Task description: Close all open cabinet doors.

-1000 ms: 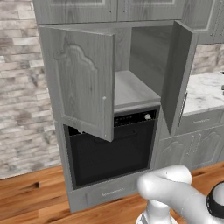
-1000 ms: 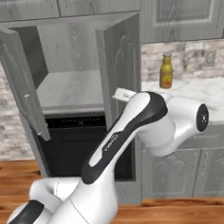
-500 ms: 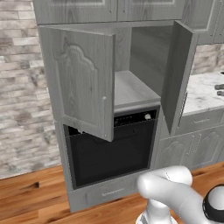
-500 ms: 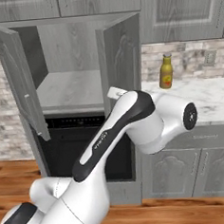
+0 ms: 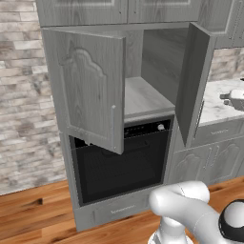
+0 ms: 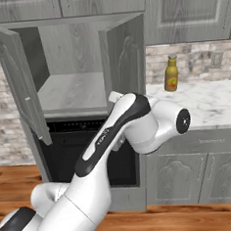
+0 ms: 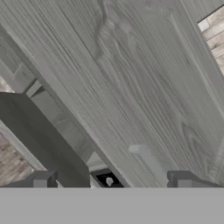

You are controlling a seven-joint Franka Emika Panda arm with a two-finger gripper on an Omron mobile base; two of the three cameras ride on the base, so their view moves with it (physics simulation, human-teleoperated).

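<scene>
Two cabinet doors stand open above the black oven [image 5: 121, 162]. The left door [image 5: 88, 90], grey wood-grain with an arched raised panel, swings out wide toward the camera in the left base view, its slim silver handle [image 5: 112, 125] running down near its free edge. The right door [image 5: 194, 83] also stands out from the cabinet front, roughly edge-on in that view; in the right base view its arched outer face [image 6: 124, 62] looks toward the camera. Between the two doors lies the bare grey shelf [image 6: 71, 94] of the compartment, just above the oven's control strip.

The upper cabinets [image 5: 119, 9] over the opening are shut, as are the lower cabinet doors [image 6: 191, 178] under the marble counter [image 6: 210, 105] to the right. A yellow bottle [image 6: 171, 74] stands upright on that counter near the stone backsplash.

The white arm [image 6: 115, 147] bends up across the oven front in the right base view, its hand in front of the right door, close to that door's outer face. In the hand view the gripper [image 7: 111, 180] looks at close range along a grey wood-grain panel, probably the right door, with both fingertips [image 7: 181, 178] set well apart and nothing between them, so the jaws are spread.
</scene>
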